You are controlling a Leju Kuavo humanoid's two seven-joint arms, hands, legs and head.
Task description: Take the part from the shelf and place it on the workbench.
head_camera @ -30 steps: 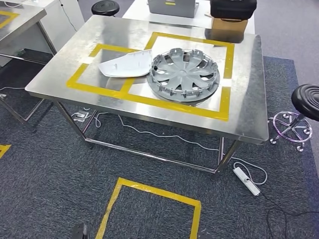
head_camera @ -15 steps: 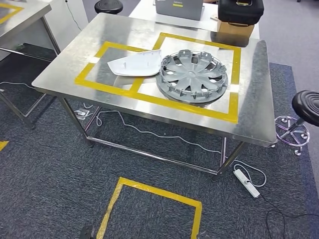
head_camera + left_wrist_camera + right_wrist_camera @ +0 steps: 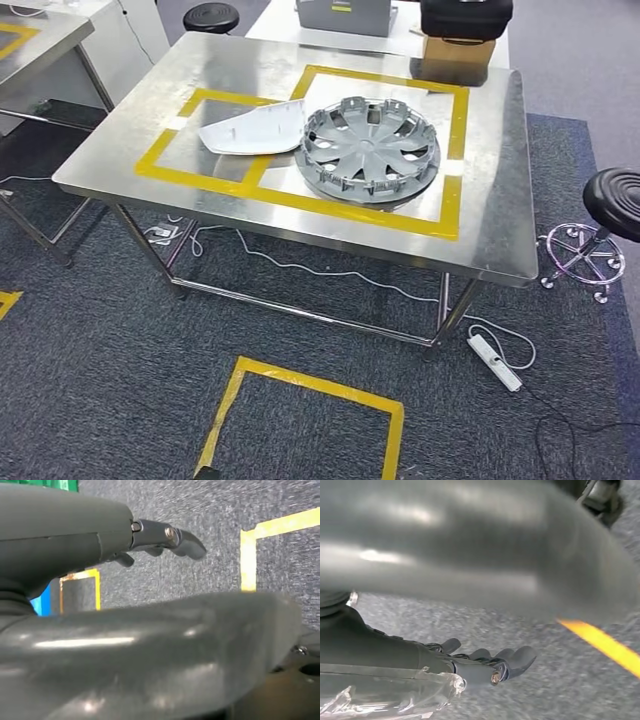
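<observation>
The steel workbench (image 3: 490, 190) stands ahead in the head view, marked with yellow tape frames. A grey wheel cover (image 3: 367, 148) lies in the right frame. A white moulded shell part (image 3: 253, 130) lies beside it, touching its edge, across the tape between the frames. My left hand (image 3: 124, 537) hangs over the carpet with its fingers (image 3: 185, 541) stretched out and nothing in it. My right hand (image 3: 444, 662) also hangs over the carpet, fingers (image 3: 516, 659) extended, holding nothing; clear plastic film (image 3: 395, 690) shows along its lower side.
A yellow tape square (image 3: 302, 385) marks the carpet in front of the bench. A power strip (image 3: 494, 362) and cables lie under the right end. A black stool (image 3: 615, 200) stands at the right. A cardboard box (image 3: 459, 48) with a black case (image 3: 466, 17) sits at the far edge.
The whole picture swayed to the right half a second ago and has come back, so the camera moved. The parts on the bench lie as before.
</observation>
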